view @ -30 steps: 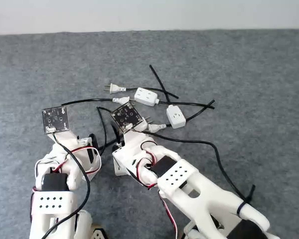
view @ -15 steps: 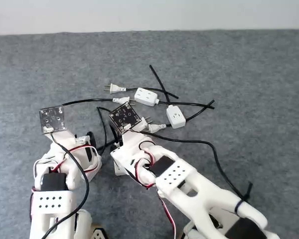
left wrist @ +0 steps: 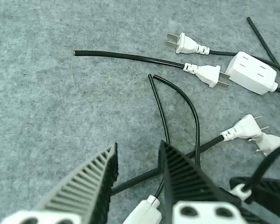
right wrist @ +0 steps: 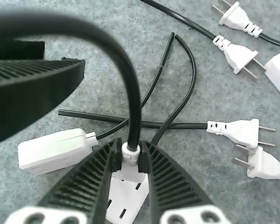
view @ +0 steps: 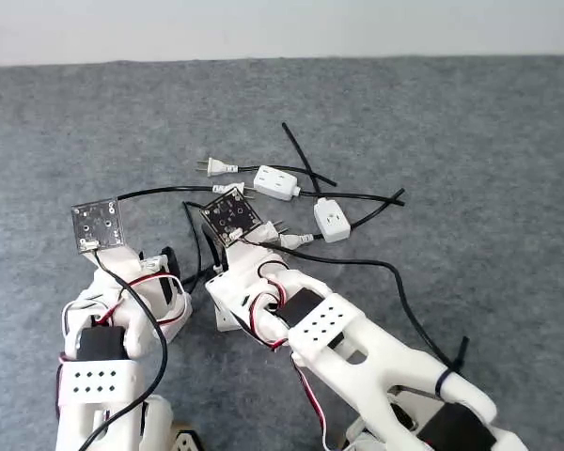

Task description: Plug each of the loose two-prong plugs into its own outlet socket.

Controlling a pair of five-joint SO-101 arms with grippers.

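My right gripper (right wrist: 130, 149) is shut on a white two-prong plug (right wrist: 130, 164) with a thick black cord, held right over a white outlet (right wrist: 126, 198); the prongs are hidden. A second outlet (right wrist: 53, 149) lies beside it. My left gripper (left wrist: 138, 149) hangs open over bare cords with nothing between its fingers. Several loose white plugs lie beyond: two (view: 216, 167) (view: 230, 189) near an outlet (view: 274, 182), and two (view: 268, 228) (view: 291, 241) beside another outlet (view: 332, 219).
Black cords (view: 305, 164) cross and loop over the grey carpet (view: 470, 141) around the plugs. The two arms stand close together near the front edge, the left gripper's dark fingers (right wrist: 32, 88) close to my right gripper. Open carpet lies to the far left and right.
Both wrists have shifted slightly left and away from the front edge. The right gripper still holds its plug, and the loose plugs and outlets have not moved.
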